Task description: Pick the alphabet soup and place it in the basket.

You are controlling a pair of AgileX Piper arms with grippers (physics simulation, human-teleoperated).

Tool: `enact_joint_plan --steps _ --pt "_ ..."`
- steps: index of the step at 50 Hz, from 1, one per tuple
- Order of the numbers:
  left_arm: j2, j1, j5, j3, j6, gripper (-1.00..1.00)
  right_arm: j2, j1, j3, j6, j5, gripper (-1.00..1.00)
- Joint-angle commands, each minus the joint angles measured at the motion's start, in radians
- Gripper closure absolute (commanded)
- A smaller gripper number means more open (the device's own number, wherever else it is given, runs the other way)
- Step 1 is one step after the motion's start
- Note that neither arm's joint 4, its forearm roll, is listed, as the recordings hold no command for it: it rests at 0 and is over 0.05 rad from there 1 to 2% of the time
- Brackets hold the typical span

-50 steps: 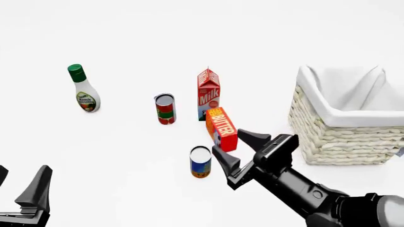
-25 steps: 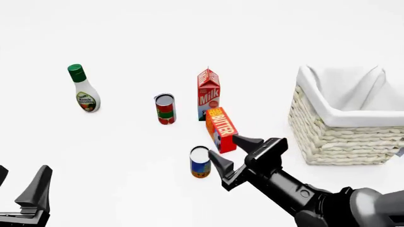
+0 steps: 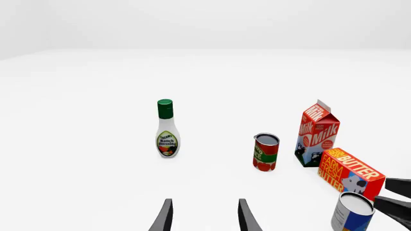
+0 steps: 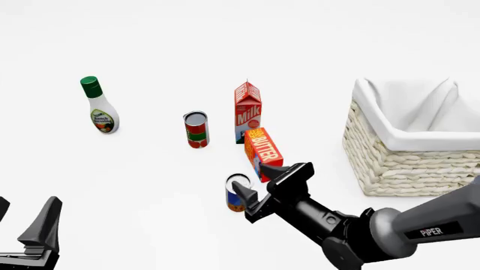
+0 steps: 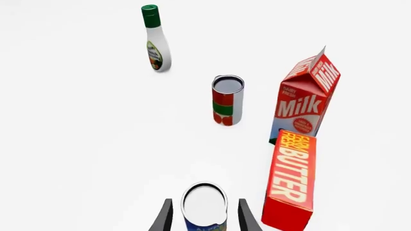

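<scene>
Front view: the alphabet soup [image 4: 237, 193] stands upright on the white desk [image 4: 150, 169], just in front of the butter box [image 4: 263, 153], with the right pincer [image 4: 260, 184] reaching it from the near right. Its two dark fingers stand apart, one on either side of the can; whether they touch the label cannot be told. Right wrist view: the silver top of the alphabet soup lies between the finger tips [image 5: 165, 217], the butter box just beside it. The milk carton [image 4: 248, 111] stands upright directly behind the butter box, and the red and green labelled can [image 4: 195, 129] stands to its left, apart from it. The ranch dressing bottle [image 4: 99, 105] stands well apart at far left. The basket [image 4: 408, 163], lined with white cloth, sits at the right edge of the desk, well apart from the alphabet soup. The left pincer [image 4: 28, 225] rests low at the near left corner, fingers apart, holding nothing
</scene>
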Motion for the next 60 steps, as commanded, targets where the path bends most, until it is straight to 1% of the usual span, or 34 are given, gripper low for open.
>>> enact_joint_plan --steps 1,19,60 --pt "0.000 0.000 0.000 0.000 0.000 -1.00 0.037 0.007 -0.024 0.003 0.006 -1.00" --pt "0.000 0.000 0.000 0.000 0.000 -1.00 0.068 0.004 -0.016 0.004 -0.016 -1.00" --pt "0.000 0.000 0.000 0.000 0.000 -1.00 0.184 0.013 -0.074 0.022 -0.030 -1.00"
